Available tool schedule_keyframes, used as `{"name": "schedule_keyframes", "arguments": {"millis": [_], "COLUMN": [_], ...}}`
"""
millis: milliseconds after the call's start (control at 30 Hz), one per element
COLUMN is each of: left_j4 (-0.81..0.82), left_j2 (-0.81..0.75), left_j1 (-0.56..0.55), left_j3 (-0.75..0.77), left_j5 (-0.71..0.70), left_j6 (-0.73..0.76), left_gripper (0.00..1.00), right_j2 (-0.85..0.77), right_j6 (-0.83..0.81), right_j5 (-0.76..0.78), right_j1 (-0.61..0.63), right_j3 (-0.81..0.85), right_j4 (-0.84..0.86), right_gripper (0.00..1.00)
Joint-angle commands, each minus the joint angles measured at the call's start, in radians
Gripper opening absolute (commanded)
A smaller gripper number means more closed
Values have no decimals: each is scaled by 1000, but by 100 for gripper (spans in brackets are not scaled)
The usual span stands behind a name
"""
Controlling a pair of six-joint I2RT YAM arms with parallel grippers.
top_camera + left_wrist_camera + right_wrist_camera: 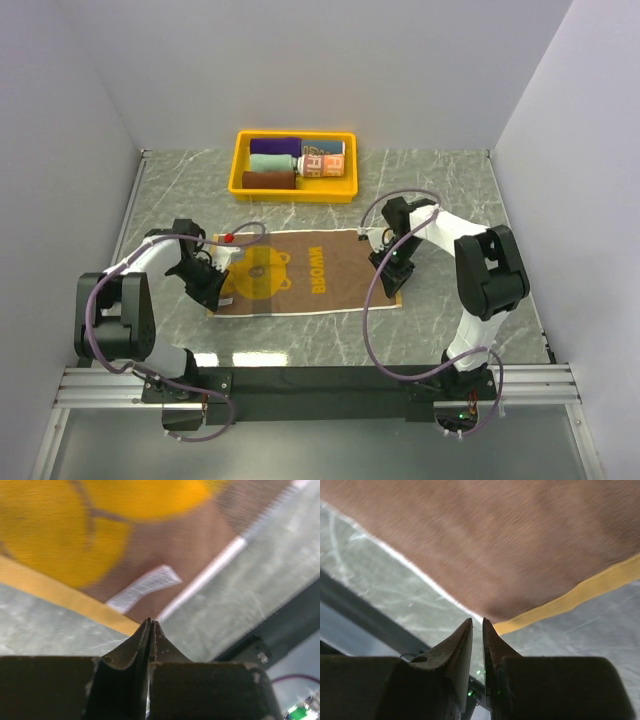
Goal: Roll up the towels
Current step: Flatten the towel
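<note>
The brown towel (310, 275) lies spread flat on the bench (460, 200) between the two arms, its yellow bear face up. It looks laid out this way so it can be rolled from its near edge. Each arm has gone to a near corner, probably so both ends turn together and the roll comes out even.

The left pincer (207, 287) is squeezed fully together, its tips meeting right at the corner where the yellow border ends. The right pincer (392, 277) is drawn almost together with only a sliver between the tips, and it seems to nip the opposite corner.

Rolled towels (276, 146) sit side by side in the yellow tray (240, 185) at the back, apparently the finished ones.

From above, both corners show just past the pincers. In the left wrist view the cloth is blurred, so I cannot say whether any of it is caught between those tips. The lettered roll's (322, 160) words are too small to read.
</note>
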Motion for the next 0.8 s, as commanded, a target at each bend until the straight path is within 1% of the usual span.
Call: {"name": "schedule_keyframes", "arguments": {"millis": [0, 67, 100, 233, 367, 467, 567, 633, 667, 700, 733, 767], "left_j4": [116, 121, 130, 159, 174, 188, 188, 156, 118, 95, 69, 17], "left_j2": [27, 44, 53, 55, 81, 99, 98, 92, 84, 66, 53, 27], "left_j1": [1, 0, 0, 1, 26, 27, 27, 26, 27, 27, 27, 26], "left_j3": [-8, -25, -33, -79, -73, -66, -69, -48, -36, -4, 18, 41], "left_j5": [-87, -112, -148, -224, -256, -279, -287, -250, -194, -151, -108, -15], "left_j6": [-81, -75, -64, -44, -35, -38, -18, 2, 5, 17, 27, 37], "left_gripper": [6, 5, 5, 4, 2, 1, 1, 1, 1, 3, 7, 13], "right_j2": [24, 47, 53, 87, 87, 59, 16, 4, -4, -13, -27, -56], "right_j6": [52, 44, 43, 32, 37, 52, 58, 63, 64, 54, 47, 41], "right_j5": [71, 103, 117, 209, 298, 321, 297, 269, 248, 184, 154, 125], "right_j1": [14, 34, 39, 49, 54, 57, 71, 76, 74, 71, 69, 62], "right_j3": [1, -8, -29, -65, -95, -114, -135, -129, -121, -97, -82, -39], "right_j4": [67, 67, 71, 90, 105, 100, 99, 97, 94, 79, 71, 64], "right_gripper": [21, 20, 20, 19, 18, 18, 18, 18, 18, 23, 28, 33]}}
